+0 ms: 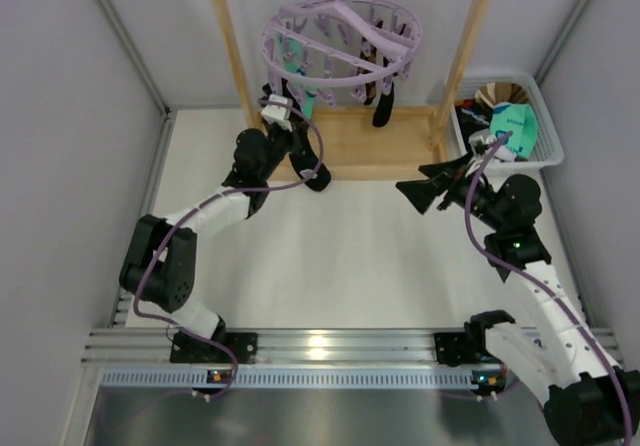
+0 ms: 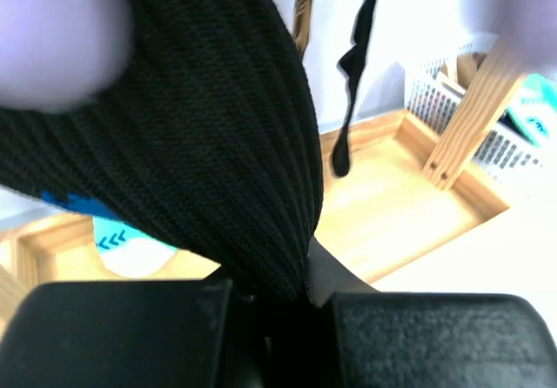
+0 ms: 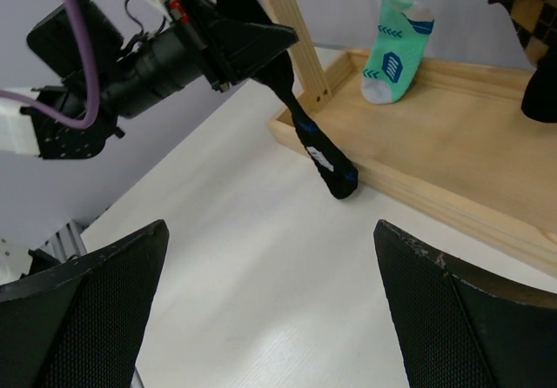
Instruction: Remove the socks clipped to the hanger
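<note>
Sock [image 2: 218, 127] is clamped in the left gripper [image 2: 278, 305], so I'd tug steadily straight down off the hanger [image 1: 268, 41]; right gripper [image 1: 412, 194] just gapes wide.

Black sock [image 2: 218, 144]: ribbed knit cloth, matt.
Mint sock [image 3: 396, 49]: fine knit, matt.
Hanger [image 1: 350, 82]: lilac plastic, smooth, slight sheen.
Frame stand [image 3: 435, 157]: pale bare wood, visible grain.
Basket [image 1: 548, 136]: white plastic lattice.
Table [image 3: 287, 301]: white, matt, faint grain.
Right gripper [image 3: 270, 231] pads [image 3: 96, 310]: black, fine grid texture.
Base rail [image 1: 320, 351]: brushed metal, glare.
</note>
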Robot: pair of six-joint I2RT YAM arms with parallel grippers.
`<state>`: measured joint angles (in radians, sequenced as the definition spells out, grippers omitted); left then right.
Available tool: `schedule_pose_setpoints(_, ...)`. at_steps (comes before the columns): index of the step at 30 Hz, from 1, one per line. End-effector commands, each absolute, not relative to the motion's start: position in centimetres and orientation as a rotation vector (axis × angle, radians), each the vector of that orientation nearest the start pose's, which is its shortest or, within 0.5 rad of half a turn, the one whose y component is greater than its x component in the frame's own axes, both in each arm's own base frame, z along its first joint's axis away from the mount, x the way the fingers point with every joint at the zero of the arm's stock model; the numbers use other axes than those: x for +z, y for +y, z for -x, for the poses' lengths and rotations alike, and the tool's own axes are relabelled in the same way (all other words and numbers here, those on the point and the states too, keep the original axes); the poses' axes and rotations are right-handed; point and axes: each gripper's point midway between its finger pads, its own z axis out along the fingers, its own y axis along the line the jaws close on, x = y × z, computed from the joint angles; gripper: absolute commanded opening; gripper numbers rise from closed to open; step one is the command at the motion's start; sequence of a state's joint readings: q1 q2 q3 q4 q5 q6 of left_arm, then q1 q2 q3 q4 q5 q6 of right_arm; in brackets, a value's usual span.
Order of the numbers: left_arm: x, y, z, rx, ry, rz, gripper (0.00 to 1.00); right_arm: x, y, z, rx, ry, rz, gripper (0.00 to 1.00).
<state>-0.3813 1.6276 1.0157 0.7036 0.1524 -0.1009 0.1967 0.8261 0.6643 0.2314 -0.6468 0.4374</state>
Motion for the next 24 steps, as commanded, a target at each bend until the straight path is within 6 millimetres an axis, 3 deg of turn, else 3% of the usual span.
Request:
schedule_pose_setpoints(1, 30.6, -20.7, -44.8, -0.414, 1.384, -0.126, 0.00, 34.6, 17.0, -26.4, 0.929, 1.462, 0.344, 0.97)
schedule_pose_setpoints(2, 30.9, -22.1, -43.6, -0.432, 1.381, -0.122, 0.00, 34.6, 17.0, -26.3, 0.929, 1.468, 0.333, 0.96)
schedule_pose_setpoints(4, 31.2, -21.6, -42.2, -0.386, 1.379, -0.052, 0.00, 35.8, 16.8, -26.1, 0.931, 1.451, 0.316, 0.96)
schedule_pose_setpoints(5, 31.2, -23.0, -41.1, -0.390, 1.384, -0.058, 0.00, 35.9, 16.8, -26.1, 0.934, 1.456, 0.312, 0.95)
schedule_pose_setpoints(7, 31.2, -23.6, -40.1, -0.360, 1.398, -0.039, 0.00, 37.0, 16.7, -25.9, 0.939, 1.444, 0.308, 0.95)
schedule_pose_setpoints(11, 30.5, -28.1, -37.5, -0.367, 1.425, -0.119, 0.00, 38.4, 16.5, -25.5, 0.928, 1.433, 0.306, 0.95)
schedule_pose_setpoints(16, 29.3, -32.3, -36.2, -0.229, 1.448, -0.237, 0.00, 40.4, 15.3, -25.1, 0.837, 1.444, 0.293, 0.95)
schedule_pose_setpoints(17, 28.0, -33.7, -35.8, -0.194, 1.469, -0.259, 0.00, 40.7, 15.0, -25.2, 0.816, 1.455, 0.283, 0.95)
schedule_pose_setpoints(19, 28.2, -35.0, -35.5, -0.172, 1.463, -0.276, 0.00, 41.5, 14.4, -25.7, 0.768, 1.493, 0.260, 0.95)
schedule_pose_setpoints(20, 26.9, -36.0, -35.4, -0.139, 1.477, -0.306, 0.00, 41.7, 14.1, -25.9, 0.749, 1.506, 0.247, 0.94)
schedule_pose_setpoints(22, 27.1, -36.8, -35.6, -0.123, 1.470, -0.315, 0.00, 42.7, 13.5, -26.6, 0.710, 1.522, 0.220, 0.93)
schedule_pose_setpoints(23, 26.1, -37.2, -35.9, -0.090, 1.484, -0.320, 0.00, 43.0, 13.3, -26.9, 0.692, 1.533, 0.207, 0.92)
schedule_pose_setpoints(24, 25.9, -37.2, -36.2, -0.066, 1.487, -0.313, 0.00, 42.5, 13.5, -28.1, 0.684, 1.574, 0.201, 0.91)
